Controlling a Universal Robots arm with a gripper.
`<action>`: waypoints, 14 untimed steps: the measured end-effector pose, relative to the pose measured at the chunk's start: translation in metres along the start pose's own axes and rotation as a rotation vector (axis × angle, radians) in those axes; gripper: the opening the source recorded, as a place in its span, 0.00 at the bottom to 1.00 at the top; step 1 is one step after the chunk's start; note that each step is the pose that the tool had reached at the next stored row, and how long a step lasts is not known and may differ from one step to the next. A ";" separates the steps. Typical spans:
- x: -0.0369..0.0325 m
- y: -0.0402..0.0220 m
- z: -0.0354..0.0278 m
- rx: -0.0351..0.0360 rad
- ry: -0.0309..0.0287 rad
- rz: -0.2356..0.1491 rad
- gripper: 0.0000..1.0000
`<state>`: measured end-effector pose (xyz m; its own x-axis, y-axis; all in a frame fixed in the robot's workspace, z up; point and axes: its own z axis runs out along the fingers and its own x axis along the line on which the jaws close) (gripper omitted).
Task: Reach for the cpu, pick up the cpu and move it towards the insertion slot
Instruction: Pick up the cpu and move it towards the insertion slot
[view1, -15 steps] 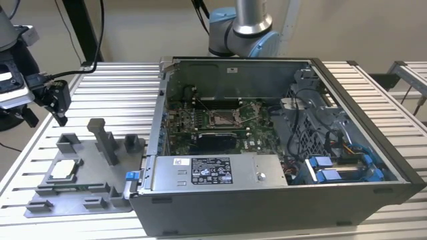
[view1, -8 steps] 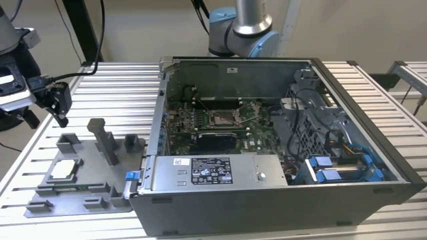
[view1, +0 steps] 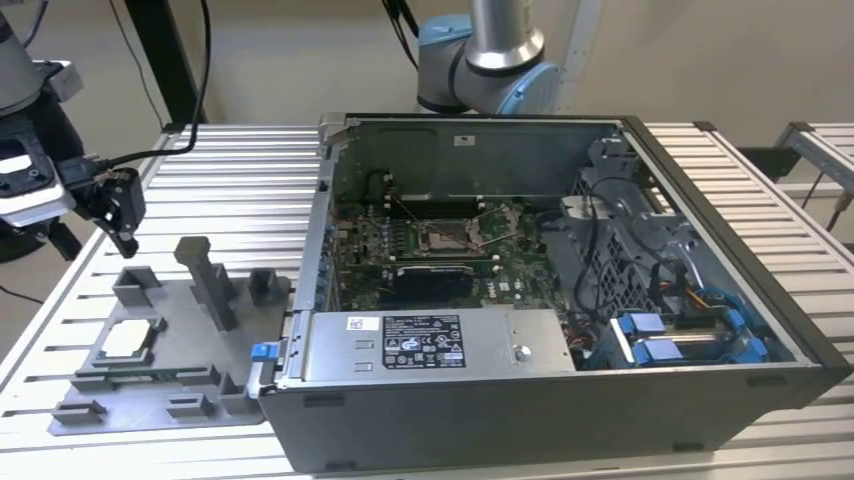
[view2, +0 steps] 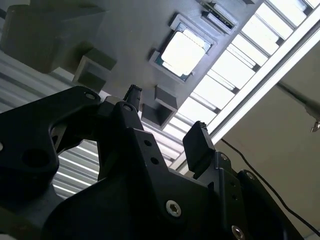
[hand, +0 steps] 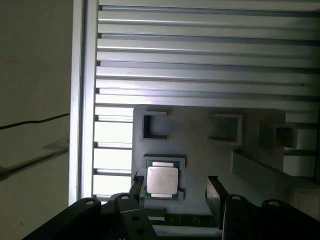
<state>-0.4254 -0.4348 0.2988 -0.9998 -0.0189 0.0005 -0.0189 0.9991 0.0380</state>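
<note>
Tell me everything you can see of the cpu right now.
The cpu is a small flat square chip with a pale silvery metal top and a darker edge around it. It lies flat, top up, seated in a square pocket of the grey fixture plate on the slatted table, at the exterior view's left, outside the computer case. Nothing grips it: the open tool hangs above it, apart.

The cpu (view1: 127, 340), a small flat square chip with a pale silvery-white metal top, lies flat and lid-up in a shallow square recess of a grey plastic fixture plate (view1: 94, 412), near and on the exterior view's left. Nothing touches it. The insertion slot (view1: 447, 237), a square socket with a silvery metal frame and dark centre, sits in the green motherboard (view1: 350, 250), farther back and well to the right.
</note>
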 end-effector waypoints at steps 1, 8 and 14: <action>0.0000 0.0000 0.0006 0.0000 0.0000 0.000 1.00; 0.0000 -0.0007 0.0051 0.0000 0.0000 0.000 1.00; -0.0001 -0.0023 0.0088 -0.0001 0.0000 0.000 1.00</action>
<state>-0.4253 -0.4367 0.2900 -0.9998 -0.0191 0.0005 -0.0191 0.9991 0.0381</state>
